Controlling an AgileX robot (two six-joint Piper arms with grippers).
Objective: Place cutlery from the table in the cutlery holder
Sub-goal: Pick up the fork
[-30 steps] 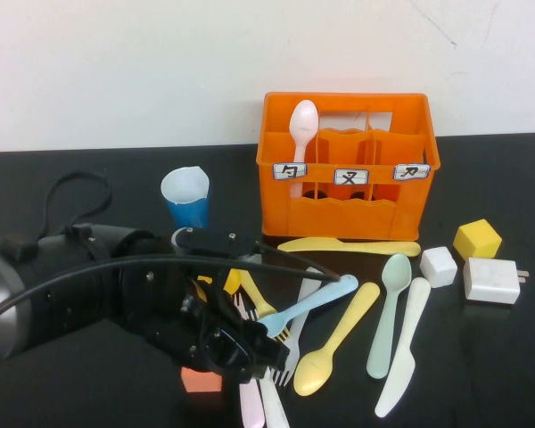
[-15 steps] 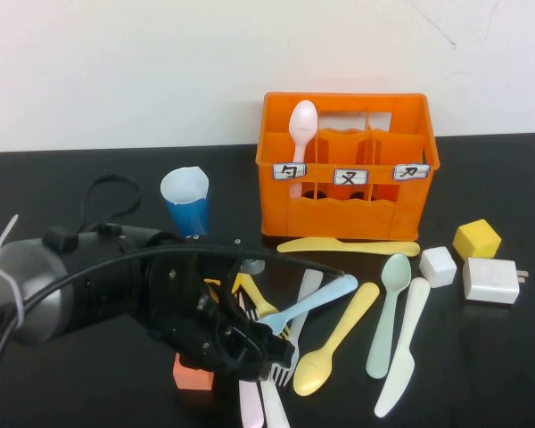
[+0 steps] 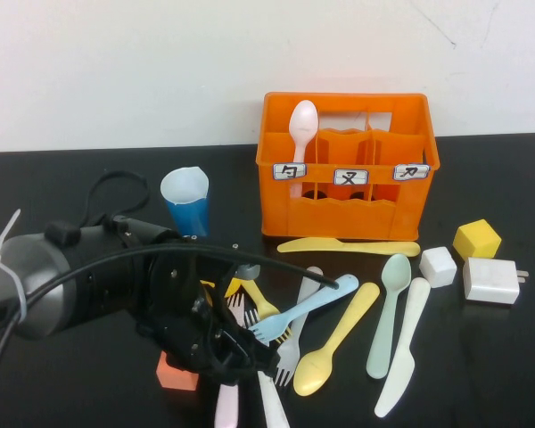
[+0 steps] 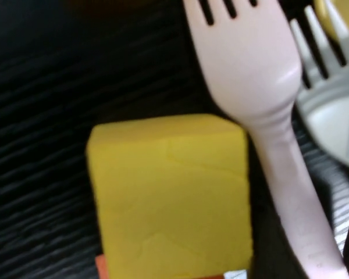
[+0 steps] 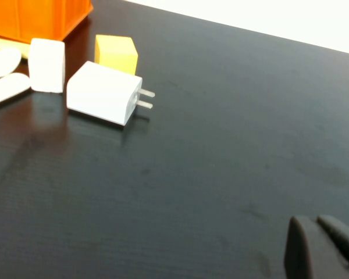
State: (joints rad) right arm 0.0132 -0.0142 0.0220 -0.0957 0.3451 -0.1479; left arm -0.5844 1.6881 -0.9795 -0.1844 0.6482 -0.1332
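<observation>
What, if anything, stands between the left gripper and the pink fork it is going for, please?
In the left wrist view a yellow cube lies right beside the pink fork, touching its handle. The left gripper is low over that pile. The right gripper is parked apart above the table.

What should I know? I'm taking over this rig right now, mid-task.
Left gripper: low over the cutlery pile, pink fork right beneath its camera.
Right gripper: shut, parked over bare table.
Done: one pink spoon stands in the cutlery holder.
Left: blue fork, yellow knife, yellow spoon, mint spoon, white knife, other forks.
</observation>
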